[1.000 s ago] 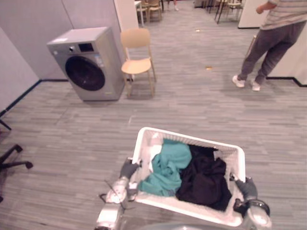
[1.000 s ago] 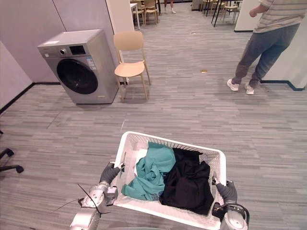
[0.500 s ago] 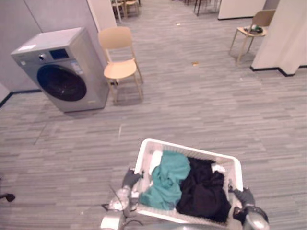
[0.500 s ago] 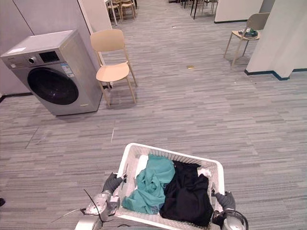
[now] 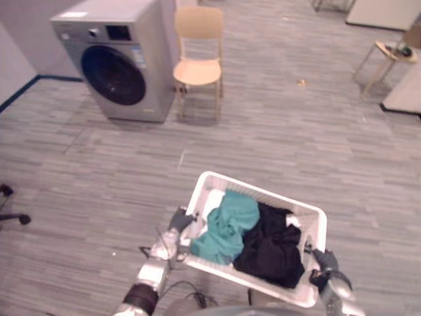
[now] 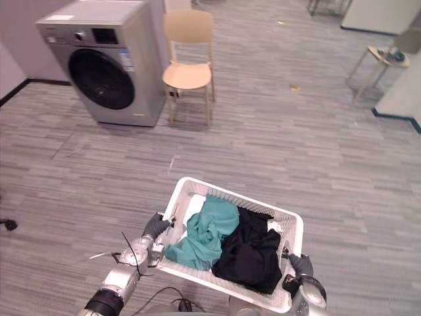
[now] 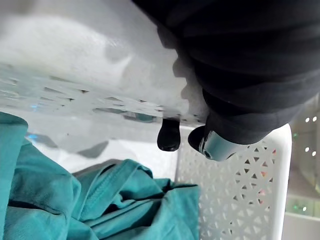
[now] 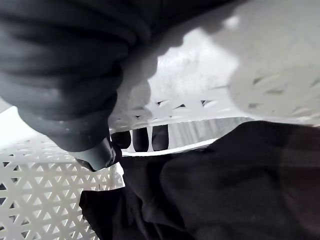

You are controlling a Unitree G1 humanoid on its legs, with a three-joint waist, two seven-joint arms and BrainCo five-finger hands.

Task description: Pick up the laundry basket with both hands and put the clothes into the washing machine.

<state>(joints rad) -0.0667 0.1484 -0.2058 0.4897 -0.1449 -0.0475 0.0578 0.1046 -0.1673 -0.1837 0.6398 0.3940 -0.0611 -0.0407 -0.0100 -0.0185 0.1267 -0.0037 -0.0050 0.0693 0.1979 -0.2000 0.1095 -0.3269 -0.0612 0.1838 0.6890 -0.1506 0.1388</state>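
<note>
A: Entry, carry phase. Where is the load?

B: The laundry basket [image 6: 184, 194] is up off the floor, held between both hands. Left hand [image 6: 152, 232] is at its left rim, right hand [image 6: 299, 265] at its right rim. The teal garment [image 6: 205, 230] lies in the basket's left half and the black garment [image 6: 247, 253] in its right half, the two touching.

A: Grip?

B: In both wrist views the dark fingertips hook through the lattice under the rim, with the thumb over it. Both hands are clamped on the basket.

A: Target?

B: The washing machine [image 6: 108, 62] is well apart from the basket, beyond its far-left corner. A wooden chair [image 6: 189, 62] stands beyond the basket's far rim.

A: Risks?

B: Three, all judgement.
1. The hold is at the fingertips on a thin rim. A jolt while walking could slip one side, tipping the basket and dumping the clothes.
2. The round door [image 6: 100, 79] looks closed. With both hands occupied, the basket must go down first.
3. Drifting off line could clip the chair.
</note>
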